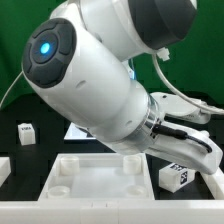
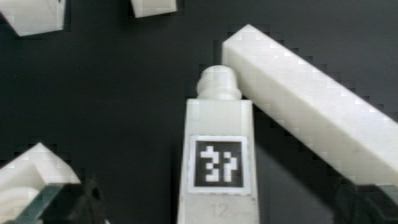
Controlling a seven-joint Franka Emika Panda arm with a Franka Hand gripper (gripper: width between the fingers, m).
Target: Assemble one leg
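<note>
While the gripper (image 1: 188, 150) hangs with its fingers spread wide and holding nothing, the leg (image 2: 217, 150) lies directly beneath, between them, just beside the large white tray piece (image 2: 320, 100), apparently lined up for grasping.

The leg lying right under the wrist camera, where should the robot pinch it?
Probably across the two long sides of the leg, around its tagged middle, coming straight down from above. It lies flat, its body is straight-sided, and the rounded peg at one end is too small to hold. The white bar lies close along one side, so that finger has little room.
</note>
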